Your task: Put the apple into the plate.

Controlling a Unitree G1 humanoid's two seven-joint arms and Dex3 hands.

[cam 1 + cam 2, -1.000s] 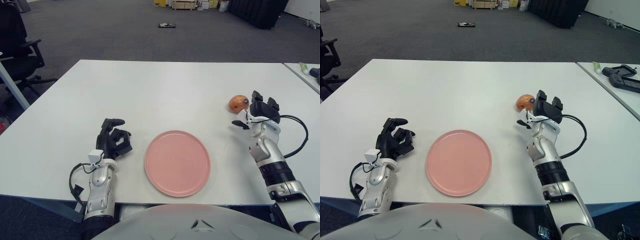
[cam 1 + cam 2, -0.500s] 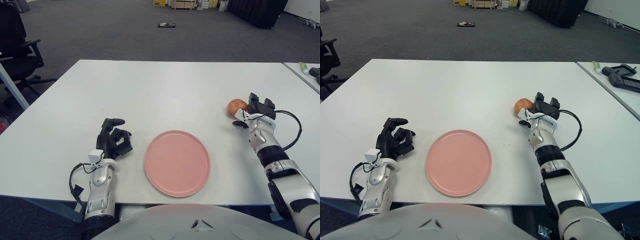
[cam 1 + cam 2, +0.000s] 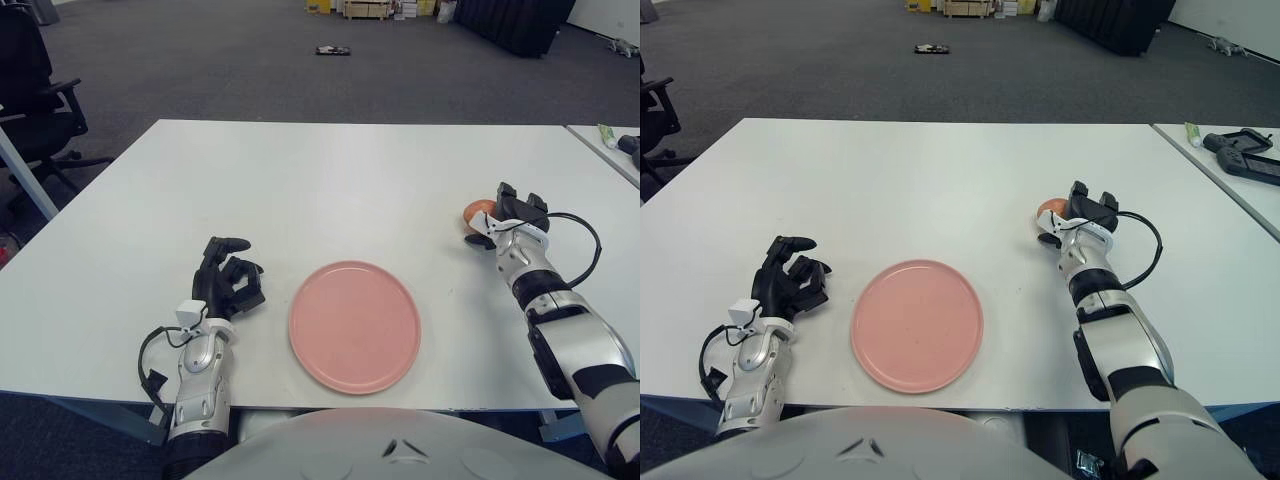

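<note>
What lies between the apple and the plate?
Nothing: bare table separates the apple, at the right hand, from the plate, in both eye views.

**White table, pink plate near front edge**

Wide white table (image 3: 330,180) set on dark grey carpet, its front edge nearest the robot. Round pink plate (image 3: 355,325) flat on the tabletop, close to that front edge and about midway across. Reddish-orange apple (image 3: 476,211) on the surface well to the right of the plate and a little farther back, pressed against the black fingers of the right hand (image 3: 512,215), partly hidden behind them. Left hand (image 3: 228,280) just left of the plate, fingers curled, holding nothing, apart from the plate's rim. Bare white surface behind the plate, out to the far edge.
</note>
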